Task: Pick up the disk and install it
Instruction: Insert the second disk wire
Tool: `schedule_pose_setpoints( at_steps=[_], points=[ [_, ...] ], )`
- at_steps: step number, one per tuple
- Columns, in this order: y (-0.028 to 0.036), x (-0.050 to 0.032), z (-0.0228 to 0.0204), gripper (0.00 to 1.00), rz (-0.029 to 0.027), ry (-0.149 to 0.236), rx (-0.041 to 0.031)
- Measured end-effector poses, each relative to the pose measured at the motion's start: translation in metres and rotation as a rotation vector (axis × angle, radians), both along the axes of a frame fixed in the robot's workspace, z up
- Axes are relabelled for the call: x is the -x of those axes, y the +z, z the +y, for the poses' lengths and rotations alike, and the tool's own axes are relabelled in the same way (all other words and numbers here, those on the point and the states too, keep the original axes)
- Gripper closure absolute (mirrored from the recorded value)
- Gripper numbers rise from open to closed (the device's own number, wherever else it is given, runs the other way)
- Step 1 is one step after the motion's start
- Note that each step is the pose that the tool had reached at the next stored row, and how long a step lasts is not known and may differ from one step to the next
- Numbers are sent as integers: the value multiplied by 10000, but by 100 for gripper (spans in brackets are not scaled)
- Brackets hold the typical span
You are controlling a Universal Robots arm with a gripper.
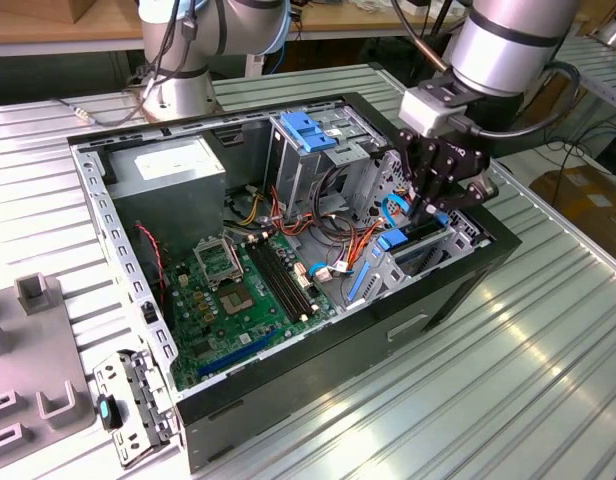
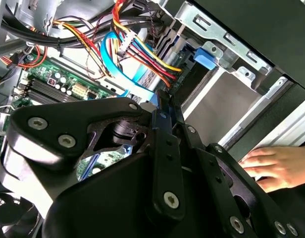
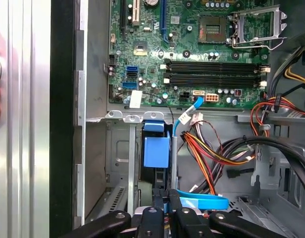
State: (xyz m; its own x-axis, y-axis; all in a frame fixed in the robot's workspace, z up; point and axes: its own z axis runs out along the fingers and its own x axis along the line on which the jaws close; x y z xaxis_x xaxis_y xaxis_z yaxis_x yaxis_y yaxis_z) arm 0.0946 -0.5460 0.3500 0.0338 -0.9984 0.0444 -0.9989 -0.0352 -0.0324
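Note:
The disk stands edge-on in the drive bay at the exterior view's right end of the open computer case. In the first wrist view its blue side rail and end tab run down the bay slot. My gripper hangs straight above that bay. Its black fingers lie close together with no gap showing in both wrist views, the tips right at the disk's near end. Whether they pinch part of the blue rail is hidden.
Motherboard, power supply and a pale-blue latch plate fill the case. Coloured wires and a blue cable crowd beside the bay. A person's hand rests outside the case wall. A metal bracket lies on the table.

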Motion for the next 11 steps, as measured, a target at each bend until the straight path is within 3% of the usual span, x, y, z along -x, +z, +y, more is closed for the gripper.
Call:
schedule_pose_setpoints(
  at_steps=[2, 3, 4, 5, 6, 11],
  points=[
    [-2, 0, -27, 84, 0, -3, -139],
    [-3, 0, -39, 84, 0, -5, -233],
    [-5, 0, -57, 84, 0, -9, -381],
    [-8, 0, -71, 84, 0, -13, -465],
    [-10, 0, -79, 84, 0, -14, -494],
    [-13, -4, -82, 84, 0, -14, -496]
  ],
)
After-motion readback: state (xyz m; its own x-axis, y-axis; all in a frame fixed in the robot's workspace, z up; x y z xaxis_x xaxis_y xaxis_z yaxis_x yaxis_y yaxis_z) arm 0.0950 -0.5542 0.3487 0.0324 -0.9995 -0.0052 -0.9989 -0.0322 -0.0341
